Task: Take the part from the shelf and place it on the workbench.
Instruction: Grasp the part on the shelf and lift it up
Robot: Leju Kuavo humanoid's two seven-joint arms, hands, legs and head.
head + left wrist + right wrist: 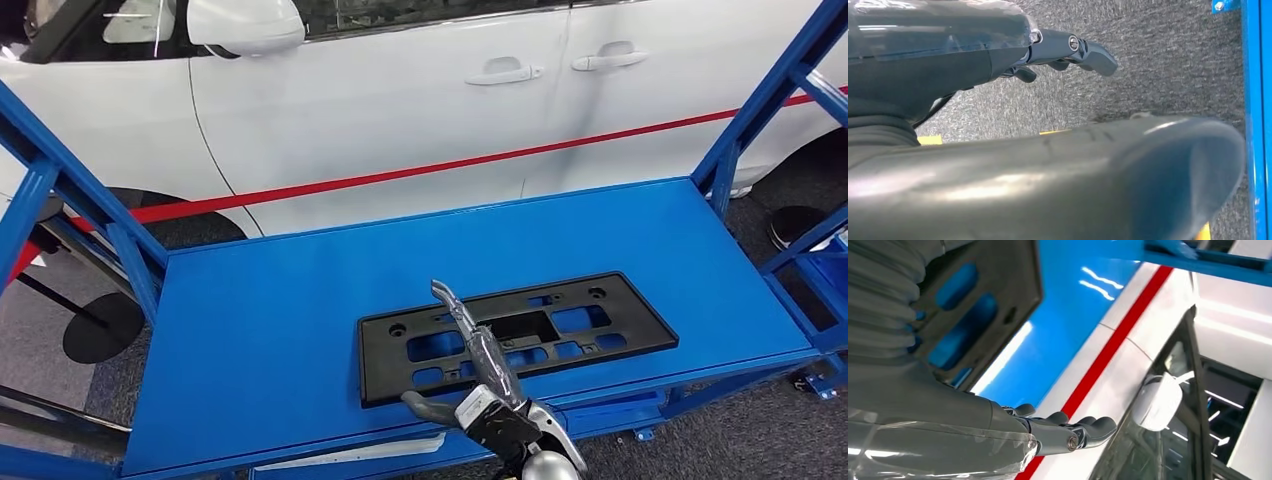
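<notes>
The black plastic part (510, 335) lies flat on the blue workbench (300, 330), toward the near edge and a little right of the middle. It is a long frame with rectangular cut-outs and small round holes at its corners.

My right hand (480, 375) reaches in from the near edge and hangs over the part's near-left portion. Its fingers (455, 305) stretch forward, straight and together, across the frame; my thumb (425, 405) sticks out to the side, off the part. The hand is spread and grips nothing. I cannot tell whether the fingers touch the part or sit just above it. From my right wrist, the part (980, 305) shows beyond the ribbed cover, and the fingers (1088, 427) lie extended with nothing between them.

My left hand (1068, 50) hangs low beside the blue frame (1255, 120), over grey carpet (1158, 65). Its fingers are loosely bent and hold nothing.

Behind the workbench stands a white car (400, 90) with a side mirror, and a red barrier belt strung in front of it.
</notes>
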